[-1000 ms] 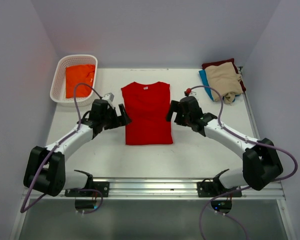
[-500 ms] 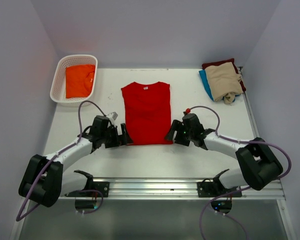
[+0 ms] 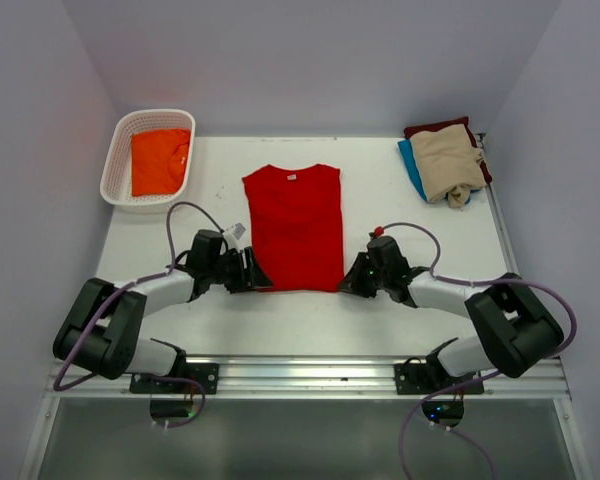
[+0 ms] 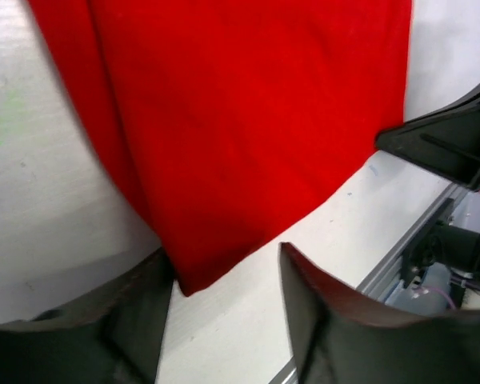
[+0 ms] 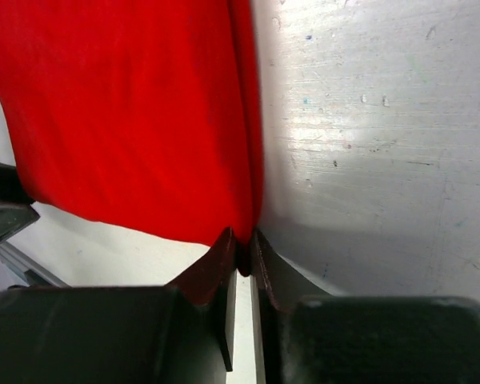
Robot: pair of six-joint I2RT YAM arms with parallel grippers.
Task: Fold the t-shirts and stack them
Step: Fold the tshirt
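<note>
We see both arms stretched low and forward over the desk [image 3: 375, 180], elbows out to the sides and wrists angled inward, so that they meet the near hem of the red t-shirt [image 3: 295, 225] from either side. The left gripper [image 3: 254, 277] sits at the shirt's near left corner. In its wrist view its fingers [image 4: 132, 336] are spread apart, and the corner of the cloth lies in the gap, close against one of them, with bare desk showing beside it. The right gripper [image 3: 349, 285] sits at the near right corner, and in its wrist view the fingers [image 5: 204, 280] are pressed almost together, pinching a sliver of the red edge between their tips. The shirt lies flat in the middle of the desk as a tall rectangle, sides turned in, collar at the far end with a small white tag [image 3: 291, 176] showing, hem toward the arms. Its cloth looks smooth, with a doubled layer along each long edge. An orange t-shirt [image 3: 160, 160] lies folded in the white basket [image 3: 108, 180] at the far left corner. At the far right corner a beige t-shirt [image 3: 448, 160] lies on top of a maroon t-shirt [image 3: 438, 128] and a blue t-shirt [image 3: 410, 165].
</note>
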